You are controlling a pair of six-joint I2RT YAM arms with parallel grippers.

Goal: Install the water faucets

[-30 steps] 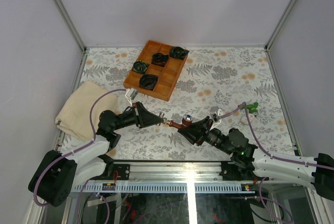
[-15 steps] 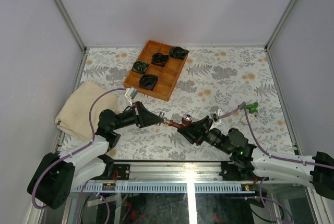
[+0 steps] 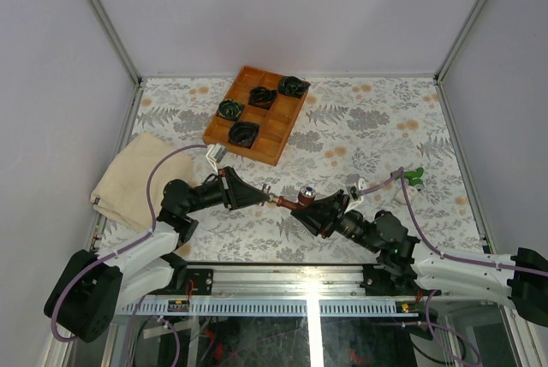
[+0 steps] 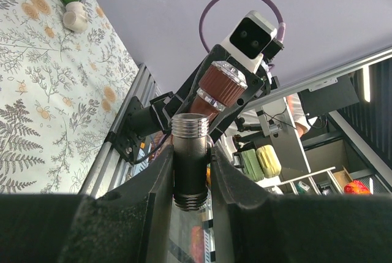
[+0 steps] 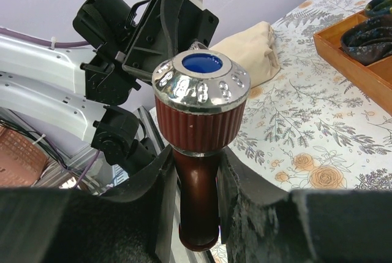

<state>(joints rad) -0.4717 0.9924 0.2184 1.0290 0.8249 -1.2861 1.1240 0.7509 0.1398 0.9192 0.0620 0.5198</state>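
The dark red-brown faucet [image 3: 294, 202] hung above the bench [image 3: 368, 127], held between the two hands near the front edge. The right hand [image 3: 315, 206] was clamped on its smooth red-brown body just below the ribbed knob, whose chrome cap with a blue centre faced the right wrist camera. The left hand [image 3: 268, 198] was closed on the silvery threaded end [image 4: 190, 159], one finger [image 4: 160, 180] on each side of it, with the knob showing just beyond. The two hands pointed at each other, tip to tip, with only the faucet between them.

The bright green faucet [image 3: 414, 175] lay on the bench to the right of the right hand, well apart from it, near the right-hand wall and beside a small white piece [image 4: 76, 16].

Compared with the frames of one second and half a second earlier, the faucet and both hands occupied the same place. Only the arms' rear parts had shifted slightly.

A brown wooden compartment tray [image 3: 276, 138] holding black-and-green coiled bundles [image 3: 244, 133] stood behind the left hand. A folded beige cloth [image 3: 128, 174] lay at the left edge. Walls bounded the bench at the left, back and right. Bare floral surface lay right of the tray and behind the right hand.
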